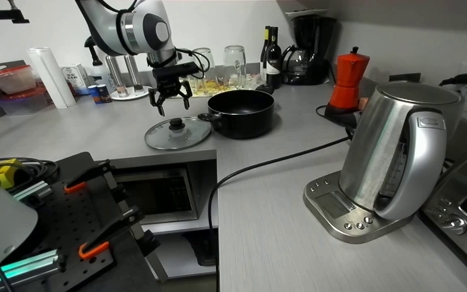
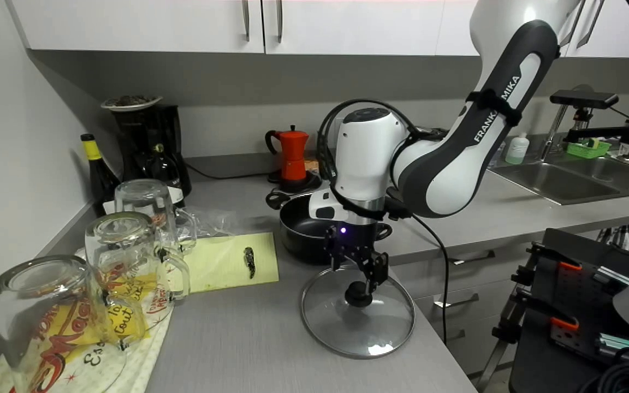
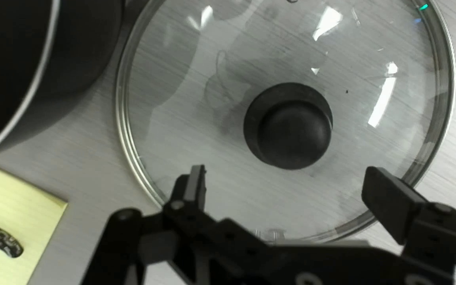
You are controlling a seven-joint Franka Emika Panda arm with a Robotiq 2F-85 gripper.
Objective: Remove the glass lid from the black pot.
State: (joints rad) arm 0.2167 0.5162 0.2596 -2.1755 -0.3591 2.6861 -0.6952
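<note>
The glass lid (image 1: 176, 140) lies on the grey counter beside the black pot (image 1: 243, 123), its black knob (image 1: 176, 123) facing up. The pot stands uncovered, and one side handle reaches toward the lid's edge. In an exterior view the lid (image 2: 358, 333) is in front of the pot (image 2: 298, 243), which the arm partly hides. My gripper (image 1: 174, 108) is open and empty above the lid, fingers pointing down. In the wrist view the lid (image 3: 196, 130) sits below the spread fingers of the gripper (image 3: 285, 172), and the knob (image 3: 294, 134) appears just beyond the fingertips, untouched.
Upturned glass mugs (image 2: 123, 262) stand on a cloth beside a yellow sheet (image 2: 227, 262). A steel kettle (image 1: 399, 150), its black cord (image 1: 274, 158) and a red moka pot (image 1: 347, 79) are on the counter. The counter's front edge (image 1: 168, 156) runs close to the lid.
</note>
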